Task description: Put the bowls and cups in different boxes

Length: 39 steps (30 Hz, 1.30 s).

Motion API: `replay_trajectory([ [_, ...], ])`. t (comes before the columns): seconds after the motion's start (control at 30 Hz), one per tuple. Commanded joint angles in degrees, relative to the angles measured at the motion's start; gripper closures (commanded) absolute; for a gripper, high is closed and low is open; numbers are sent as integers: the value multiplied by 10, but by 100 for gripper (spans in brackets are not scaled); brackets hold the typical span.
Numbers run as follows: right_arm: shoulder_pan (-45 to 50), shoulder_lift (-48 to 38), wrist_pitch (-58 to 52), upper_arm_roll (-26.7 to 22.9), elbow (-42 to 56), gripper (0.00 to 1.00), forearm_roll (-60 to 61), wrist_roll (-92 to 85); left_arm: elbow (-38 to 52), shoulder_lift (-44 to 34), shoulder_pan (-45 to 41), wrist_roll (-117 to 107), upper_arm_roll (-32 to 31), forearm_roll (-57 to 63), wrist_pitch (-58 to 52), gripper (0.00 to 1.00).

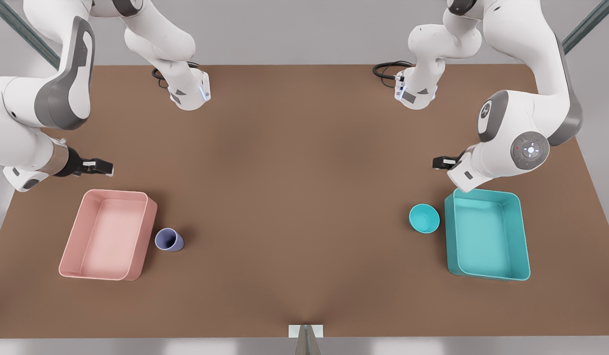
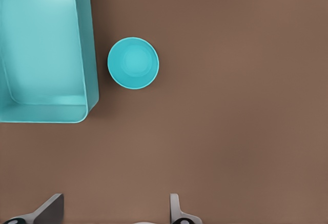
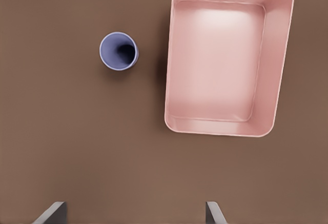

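Boxes: two, a pink box (image 1: 108, 235) at the front view's left and a teal box (image 1: 486, 234) at its right, well apart on the brown worktop (image 1: 294, 197).
Bowls: one teal bowl (image 1: 424, 218), upright on the worktop just beside the teal box.
Cups: one purple cup (image 1: 168, 239), upright just beside the pink box.
Left gripper (image 2: 115, 211): above the worktop near the teal box, fingers wide apart, holding nothing.
Right gripper (image 3: 136, 214): above the worktop near the pink box, fingers wide apart, holding nothing.
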Motion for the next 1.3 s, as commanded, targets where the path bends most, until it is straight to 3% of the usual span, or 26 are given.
replay_trajectory([
  [0.0,0,0,9,1,0,0,0,-25,0,0,0,-28,0,0,3,0],
  [0.07,3,6,11,3,2,0,-2,-24,-8,24,-13,-30,1,2,44,0],
  [0.17,58,87,82,5,7,0,-1,-23,-105,107,-56,-33,4,57,314,0],
  [0.3,65,168,186,3,5,0,-2,-7,-200,164,-54,-30,5,72,511,0],
  [0.57,63,243,297,-2,4,0,-17,3,-238,179,-53,-31,10,105,531,0],
  [0.8,64,270,308,-1,0,0,-28,23,-240,208,-50,-31,18,105,531,1],
  [0.87,63,277,308,-1,-4,0,-28,30,-239,208,-51,-31,24,105,530,42],
  [0.9,62,282,309,-1,-4,0,-27,30,-239,208,-51,-32,27,105,530,56],
  [1.0,59,292,319,-2,-4,0,-27,30,-237,207,-54,-49,31,104,527,75],
  [1.2,55,307,339,-2,1,0,-25,30,-233,186,-71,-134,30,78,509,79],
  [1.27,55,310,339,-2,1,0,-25,31,-191,123,-74,-137,31,82,381,79],
])
